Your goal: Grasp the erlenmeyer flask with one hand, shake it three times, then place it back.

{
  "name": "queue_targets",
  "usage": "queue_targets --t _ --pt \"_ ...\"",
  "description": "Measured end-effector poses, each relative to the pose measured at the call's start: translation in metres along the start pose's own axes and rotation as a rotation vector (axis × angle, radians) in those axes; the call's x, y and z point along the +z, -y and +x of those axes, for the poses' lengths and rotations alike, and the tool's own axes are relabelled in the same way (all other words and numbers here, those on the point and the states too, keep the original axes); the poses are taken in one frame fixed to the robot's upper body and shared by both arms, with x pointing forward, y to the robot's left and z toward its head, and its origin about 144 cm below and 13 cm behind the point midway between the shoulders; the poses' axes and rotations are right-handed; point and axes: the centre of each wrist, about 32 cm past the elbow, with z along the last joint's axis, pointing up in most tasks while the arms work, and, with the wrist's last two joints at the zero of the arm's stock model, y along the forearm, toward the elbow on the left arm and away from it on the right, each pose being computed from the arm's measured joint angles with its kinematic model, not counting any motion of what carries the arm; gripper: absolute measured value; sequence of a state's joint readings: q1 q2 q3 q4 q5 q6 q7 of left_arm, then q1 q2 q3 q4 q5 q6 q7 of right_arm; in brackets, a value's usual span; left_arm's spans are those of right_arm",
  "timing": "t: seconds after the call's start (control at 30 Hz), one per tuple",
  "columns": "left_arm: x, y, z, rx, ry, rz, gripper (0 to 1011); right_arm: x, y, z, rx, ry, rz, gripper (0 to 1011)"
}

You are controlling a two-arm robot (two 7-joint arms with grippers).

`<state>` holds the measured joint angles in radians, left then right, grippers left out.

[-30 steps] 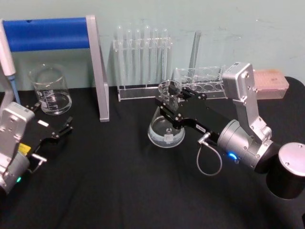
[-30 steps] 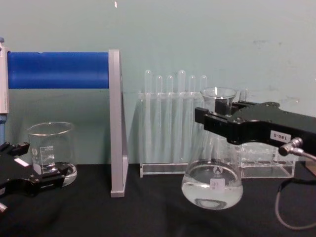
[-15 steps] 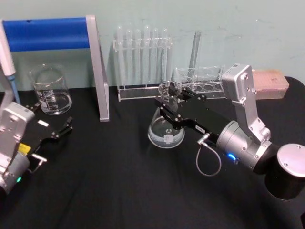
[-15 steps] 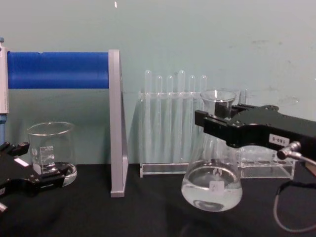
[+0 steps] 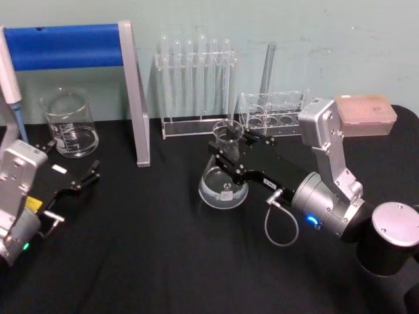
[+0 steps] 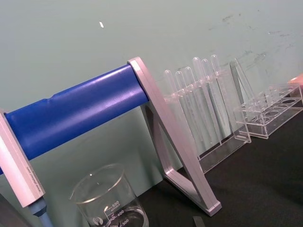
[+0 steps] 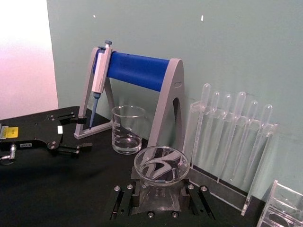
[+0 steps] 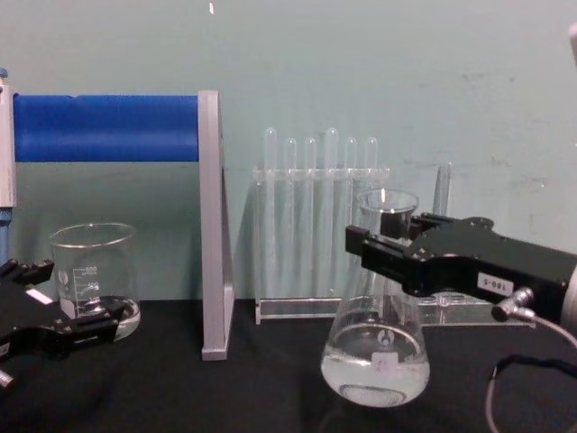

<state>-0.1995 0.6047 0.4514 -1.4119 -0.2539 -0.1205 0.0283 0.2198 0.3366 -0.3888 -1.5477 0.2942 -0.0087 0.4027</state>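
Right gripper (image 5: 224,150) fingers closed on erlenmeyer flask (image 5: 224,188) neck, base below them, low by the worktop (image 5: 163,255). Grasp done, release likely left. Left gripper (image 7: 86,134) parked, fingers spread.

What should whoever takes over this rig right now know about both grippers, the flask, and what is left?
Right gripper: shut on the neck of the erlenmeyer flask, which has clear liquid in its base and is in front of the test tube rack.
Left gripper: open, empty, parked at the left near the beaker.
Done: flask grasped.
Cannot tell: whether the flask's base touches the black table, or how many shakes have been made.
Left: finish any remaining shakes, set the flask down, open the right gripper, withdraw.
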Motion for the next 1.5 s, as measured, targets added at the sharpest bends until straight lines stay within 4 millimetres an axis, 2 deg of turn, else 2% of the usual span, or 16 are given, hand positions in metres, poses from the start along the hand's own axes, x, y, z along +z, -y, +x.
queue_targets --t 0.57,1.5 --pt "0.0 0.0 0.0 0.0 0.0 0.0 1001 -0.024 -0.01 -0.001 0.041 -0.013 -0.032 457" --pt "0.0 0.0 0.0 0.0 0.0 0.0 1001 -0.035 -0.013 -0.006 0.077 -0.027 -0.075 457"
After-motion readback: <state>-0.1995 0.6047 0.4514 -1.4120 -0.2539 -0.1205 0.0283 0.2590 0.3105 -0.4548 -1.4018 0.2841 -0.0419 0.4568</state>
